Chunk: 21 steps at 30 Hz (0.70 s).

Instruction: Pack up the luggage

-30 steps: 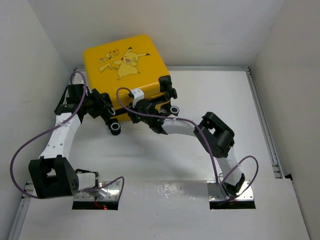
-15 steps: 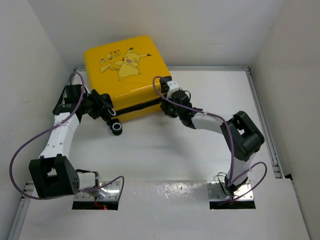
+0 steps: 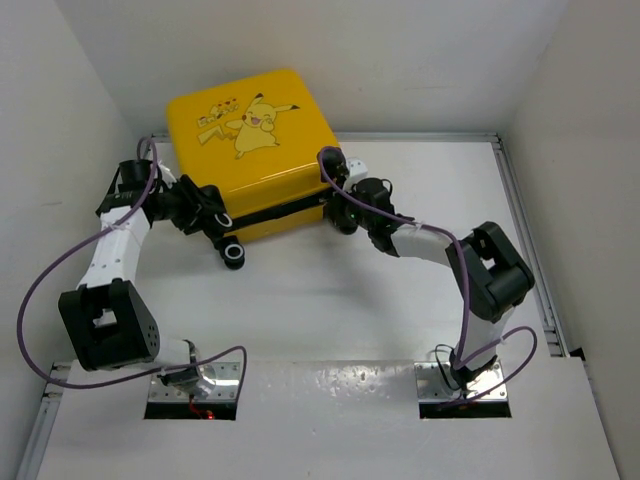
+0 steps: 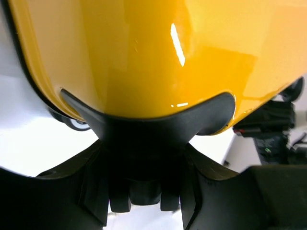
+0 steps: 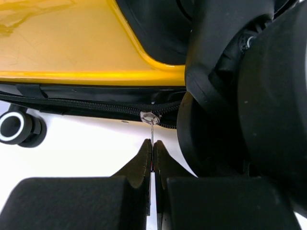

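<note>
The luggage (image 3: 250,150) is a yellow hard-shell suitcase with a glossy shell, a cartoon Pikachu print (image 3: 255,125) on its upper face and black trim. A black zipper (image 5: 86,109) runs along its side. It lies flat, print up, at the far left corner of the white surface (image 3: 400,290), close to the back wall.

There is one suitcase and there are two arms. Only one black wheel (image 3: 233,257) shows plainly from above, at the near left corner.

The wheeled end faces the arms' bases, turned slightly to the right. From above the outline looks almost square, so the long axis is hard to tell.

The left hand (image 3: 212,222) is at the near left corner. Its wrist view shows the fingers partly apart, either side of a black corner piece (image 4: 144,139) of the shell – grasping it. The right hand (image 3: 340,213) is at the near right corner, clenched tight on the thin metal zipper pull (image 5: 151,125) – the tab sits pinched between the fingertips (image 5: 143,160).
</note>
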Available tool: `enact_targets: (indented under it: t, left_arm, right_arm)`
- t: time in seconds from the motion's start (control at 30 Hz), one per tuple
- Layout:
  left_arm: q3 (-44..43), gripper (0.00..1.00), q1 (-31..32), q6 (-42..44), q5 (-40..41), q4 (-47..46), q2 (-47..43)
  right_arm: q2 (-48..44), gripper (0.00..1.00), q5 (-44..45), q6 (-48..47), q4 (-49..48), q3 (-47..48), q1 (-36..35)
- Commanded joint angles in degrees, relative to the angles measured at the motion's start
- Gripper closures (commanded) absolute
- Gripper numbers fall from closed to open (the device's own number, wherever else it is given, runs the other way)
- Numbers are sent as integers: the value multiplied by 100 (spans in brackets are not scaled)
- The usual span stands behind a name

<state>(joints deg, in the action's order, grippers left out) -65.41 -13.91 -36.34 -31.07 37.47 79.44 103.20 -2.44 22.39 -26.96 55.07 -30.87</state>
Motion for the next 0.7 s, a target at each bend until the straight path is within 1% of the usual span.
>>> enact_targets:
  t: [0.0, 0.03, 0.1, 0.13, 0.2, 0.23, 0.3, 0.33, 0.4, 0.43, 0.5, 0.53, 0.63, 0.67]
  left_arm:
    - [-288, 100, -972, -74, 1333, -679, 317]
    - [-288, 100, -973, -75, 1088, -732, 370]
    - [-288, 100, -973, -276, 928, -864, 423]
    - [-210, 100, -973, -330, 701, -917, 423]
    - [-43, 100, -973, -549, 305, -1101, 423]
    - [27, 100, -869, -550, 16, -1102, 423]
    - [159, 100, -649, -603, 13, -1102, 283]
    - [238, 100, -378, -603, 13, -1102, 196]
    - [519, 100, -139, -655, 92, -1102, -15]
    - [633, 100, 19, -725, 92, -1102, -16]
    - [932, 100, 82, -726, 232, -1102, -104]
    - [1046, 100, 151, -726, 233, -1102, -174]
    - [1048, 100, 152, -778, 294, -1102, -174]
    - [1048, 100, 91, -778, 294, -1102, -174]
  right_arm:
    - [192, 100, 1536, 389, 61, 21, 1215]
    - [244, 100, 1579, 354, 25, 56, 1224]
    - [297, 100, 1658, 222, -186, 83, 1242]
    - [280, 100, 1728, 91, -230, 31, 1242]
    - [193, 100, 1720, -50, -651, -110, 1215]
    - [148, 100, 1642, -225, -853, -328, 1207]
    - [-106, 100, 1624, -471, -960, -479, 1050]
    - [-176, 100, 1554, -586, -1178, -784, 979]
    - [-387, 100, 1536, -902, -1538, -971, 672]
    - [-397, 100, 1518, -929, -1566, -1059, 575]
    - [-380, 100, 1518, -1044, -1584, -1016, 355]
    - [-258, 100, 1570, -1053, -1584, -850, 319]
    - [-73, 100, 1632, -1027, -1400, -472, 240]
    - [-11, 100, 1815, -983, -1304, -401, 231]
